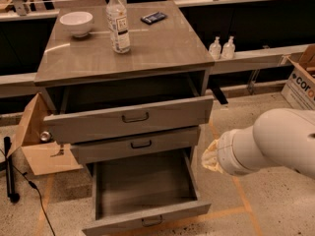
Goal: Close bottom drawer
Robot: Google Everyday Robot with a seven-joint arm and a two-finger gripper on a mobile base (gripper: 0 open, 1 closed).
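Note:
The bottom drawer [147,219] is the lowest of three grey wood-grain drawers in the cabinet [123,65]. It is pulled far out, and its bare inside [140,183] shows. A small dark bar handle [151,221] sits on its low front panel. My gripper [209,156] is the cream-coloured end of the thick white arm [275,141]. It hangs just right of the open bottom drawer's right side wall, about level with the middle drawer [138,144], and touches nothing that I can see.
The top drawer [128,118] is partly pulled out and overhangs the lower ones. On the cabinet top stand a white bowl [76,22], a plastic bottle [119,22] and a dark flat object [153,17]. Cardboard boxes sit at left [34,132] and right [300,85].

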